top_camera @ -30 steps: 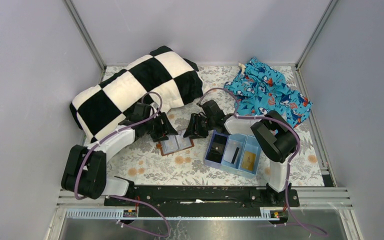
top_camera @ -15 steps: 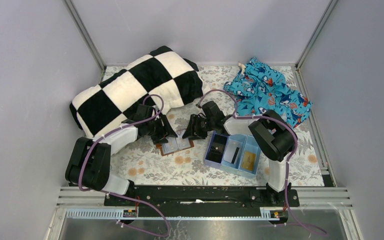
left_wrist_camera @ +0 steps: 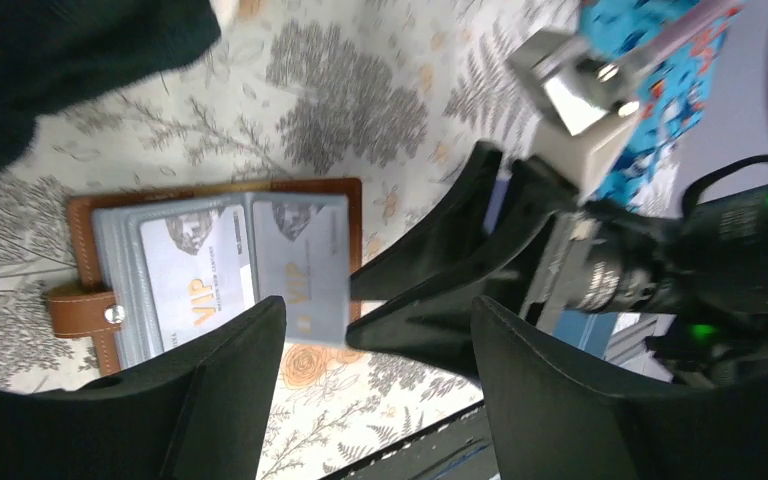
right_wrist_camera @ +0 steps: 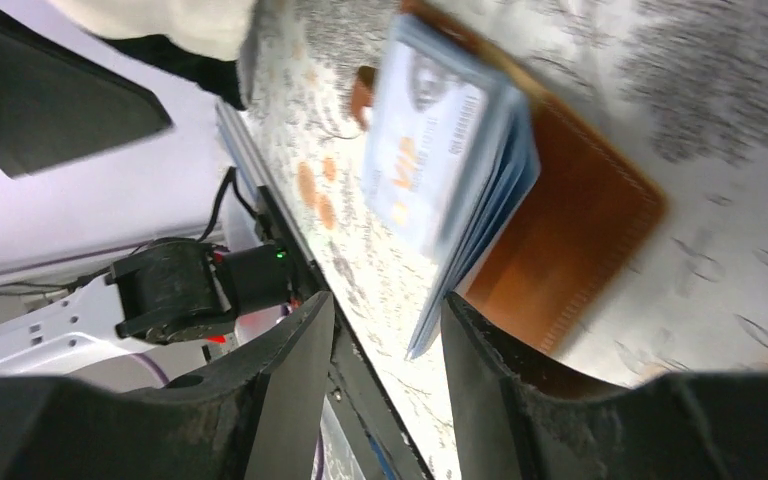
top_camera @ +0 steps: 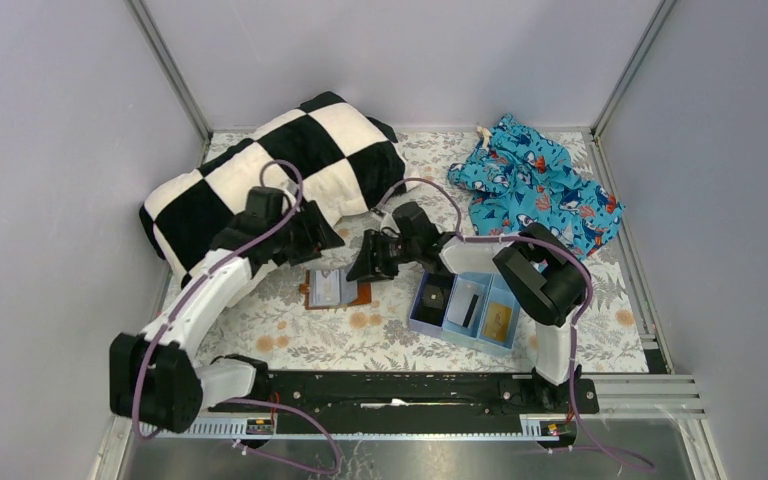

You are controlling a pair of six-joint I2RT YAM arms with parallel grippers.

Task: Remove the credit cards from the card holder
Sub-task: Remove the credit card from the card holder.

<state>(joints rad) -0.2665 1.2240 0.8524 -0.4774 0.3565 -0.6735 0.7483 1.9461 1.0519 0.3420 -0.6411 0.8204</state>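
Note:
The brown card holder (top_camera: 358, 294) lies open on the floral table; in the left wrist view the card holder (left_wrist_camera: 80, 235) shows grey-blue pockets. Pale credit cards (left_wrist_camera: 195, 285) printed "VIP" sit in those pockets. An orange-gold card (top_camera: 498, 320) lies in the blue tray. My left gripper (top_camera: 312, 238) hovers wide open and empty above the holder's far left, near the pillow. My right gripper (top_camera: 368, 265) is open at the holder's right edge. The sleeves' lower corner (right_wrist_camera: 430, 330) reaches just in front of its fingertips.
A light blue three-compartment tray (top_camera: 460, 338) stands right of the holder, with a black item (top_camera: 435, 297) in its left bay. A black-and-white checked pillow (top_camera: 270, 175) fills the back left. A blue patterned cloth (top_camera: 535, 185) lies at the back right.
My left gripper has let go of the holder, lifted back and left toward the pillow, and opened wider. The holder has shifted a little left. My right gripper followed it leftward.

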